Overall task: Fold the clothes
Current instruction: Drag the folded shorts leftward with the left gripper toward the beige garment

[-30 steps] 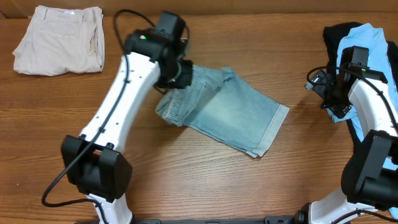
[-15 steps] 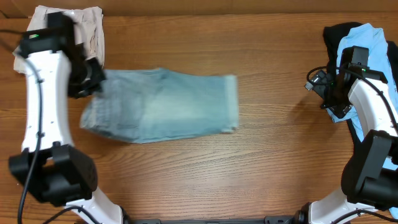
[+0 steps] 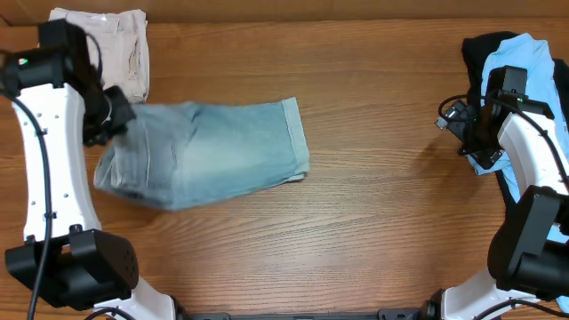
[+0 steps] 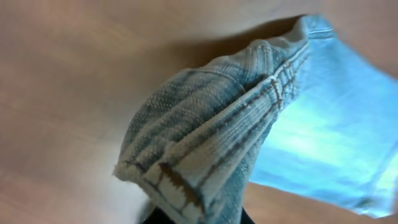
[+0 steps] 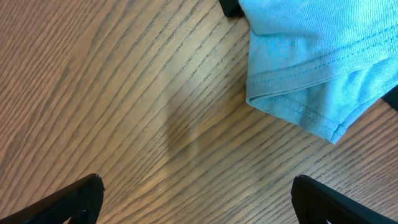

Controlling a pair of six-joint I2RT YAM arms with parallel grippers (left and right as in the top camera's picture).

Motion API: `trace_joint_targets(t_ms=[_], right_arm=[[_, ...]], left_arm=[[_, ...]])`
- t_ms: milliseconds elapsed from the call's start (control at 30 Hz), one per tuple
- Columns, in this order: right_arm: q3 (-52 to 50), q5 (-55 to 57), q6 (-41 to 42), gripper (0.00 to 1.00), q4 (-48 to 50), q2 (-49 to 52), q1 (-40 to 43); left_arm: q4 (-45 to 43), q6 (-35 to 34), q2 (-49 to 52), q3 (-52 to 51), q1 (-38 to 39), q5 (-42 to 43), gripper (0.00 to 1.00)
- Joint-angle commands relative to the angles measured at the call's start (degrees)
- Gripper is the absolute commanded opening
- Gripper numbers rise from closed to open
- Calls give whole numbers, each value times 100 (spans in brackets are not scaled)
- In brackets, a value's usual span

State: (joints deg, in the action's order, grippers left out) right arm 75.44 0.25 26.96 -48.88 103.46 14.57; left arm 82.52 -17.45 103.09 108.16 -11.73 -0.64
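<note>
Denim shorts [image 3: 209, 151]: on the table [image 3: 382, 222], toward 9 o'clock of centre. They are partly lifted, cuffed hem pointing to 3 o'clock, waistband end bunched.
Left end effector [image 3: 114, 114]: clamped on the bunched waistband at the shorts' 9 o'clock edge.
Right end effector [image 5: 196, 190]: fingers spread wide, empty, by the sky-blue shirt [image 5: 311, 56] at 2 o'clock.
Beige shorts [image 3: 124, 53]: folded, at 10 o'clock, near the denim.
Handling: judged soft but weighty — it drapes, takes a crease, and is stiffest along the seams.
Grip: best at waistband or cuff — thick layers, less slip.

Denim shorts [image 3: 209, 151] farther left, nearer beige shorts [image 3: 127, 44]
</note>
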Motion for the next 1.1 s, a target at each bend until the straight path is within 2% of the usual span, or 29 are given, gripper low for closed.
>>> trace_joint_targets(t_ms=[0,267,500,667,933,1067], right_arm=[[146,11,-20,100,24,-37,-7],[146,11,-20,100,24,-37,-7],[146,11,-20,100,24,-37,-7],[146,11,-20,100,24,-37,-7],[146,11,-20,100,24,-37,-7],[146,11,-20,100,24,-37,-7]], left_arm=[[-415,7,-120,85,402,540,4],[-1239,-105,-118,-11,1447,621,4],[-1574,-236,111,-11,2111,667,7],[-1561,-234,343,-11,2428,643,4],[-737,-951,164,131,2044,37,4],[-299,-1005,-79,319,1665,-197,4]])
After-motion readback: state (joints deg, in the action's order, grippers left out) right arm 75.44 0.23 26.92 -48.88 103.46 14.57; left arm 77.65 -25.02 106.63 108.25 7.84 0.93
